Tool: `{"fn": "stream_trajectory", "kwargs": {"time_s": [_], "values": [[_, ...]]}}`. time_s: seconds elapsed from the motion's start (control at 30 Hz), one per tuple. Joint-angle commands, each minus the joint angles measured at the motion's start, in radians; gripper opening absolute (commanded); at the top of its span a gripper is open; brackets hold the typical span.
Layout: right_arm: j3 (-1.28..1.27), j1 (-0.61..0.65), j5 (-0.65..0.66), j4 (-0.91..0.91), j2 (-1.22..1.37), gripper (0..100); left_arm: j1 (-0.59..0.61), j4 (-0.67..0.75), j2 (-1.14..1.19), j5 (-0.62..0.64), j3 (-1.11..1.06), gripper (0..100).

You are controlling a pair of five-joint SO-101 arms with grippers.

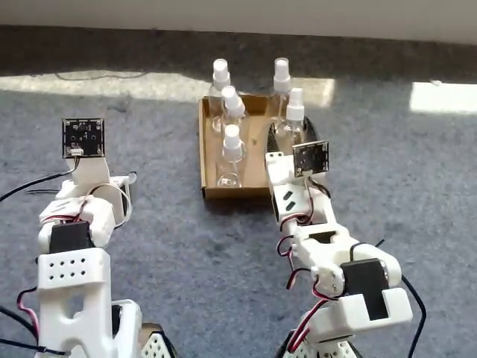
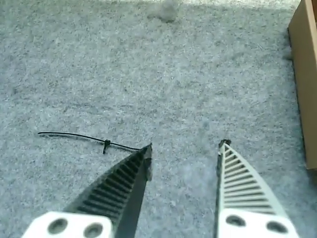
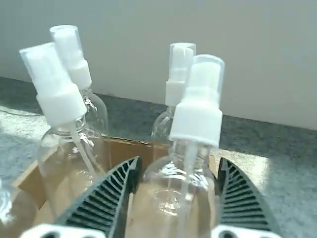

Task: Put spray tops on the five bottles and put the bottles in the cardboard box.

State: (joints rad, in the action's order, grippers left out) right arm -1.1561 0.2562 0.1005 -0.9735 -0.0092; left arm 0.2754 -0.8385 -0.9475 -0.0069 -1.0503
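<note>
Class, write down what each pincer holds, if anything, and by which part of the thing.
The right pincer grips a spray-topped bottle by its clear body, below the spray top. The left pincer is open, holding nothing.

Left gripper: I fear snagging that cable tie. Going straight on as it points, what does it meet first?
Probably bare carpet, ahead of the left gripper and its open fingers; the cable tie lies just aside.

White printed-plastic arm shells [image 1: 72, 270] hold black servo blocks [image 1: 71, 237] and red-and-black cables [image 1: 286, 247]. A black square camera board [image 1: 83, 137] caps each arm at twelve o'clock.
</note>
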Motion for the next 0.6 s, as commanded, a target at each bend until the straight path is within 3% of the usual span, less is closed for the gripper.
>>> {"fn": "stream_trajectory", "kwargs": {"time_s": [0.0, 0.17, 0.33, 0.57], "values": [[0.004, 0.008, 0.012, -0.022, -0.004, 19.3, 0.013, 0.021, -0.013, -0.006, 0.007, 20], [0.004, 0.008, 0.012, -0.024, -0.004, 20.0, 0.013, 0.023, -0.013, -0.006, 0.007, 20], [0.004, 0.008, 0.012, -0.022, -0.004, 31.0, 0.013, 0.023, -0.013, -0.006, 0.007, 20], [0.004, 0.005, 0.015, -0.022, -0.007, 31.6, 0.013, 0.025, -0.013, -0.006, 0.007, 20]]}}
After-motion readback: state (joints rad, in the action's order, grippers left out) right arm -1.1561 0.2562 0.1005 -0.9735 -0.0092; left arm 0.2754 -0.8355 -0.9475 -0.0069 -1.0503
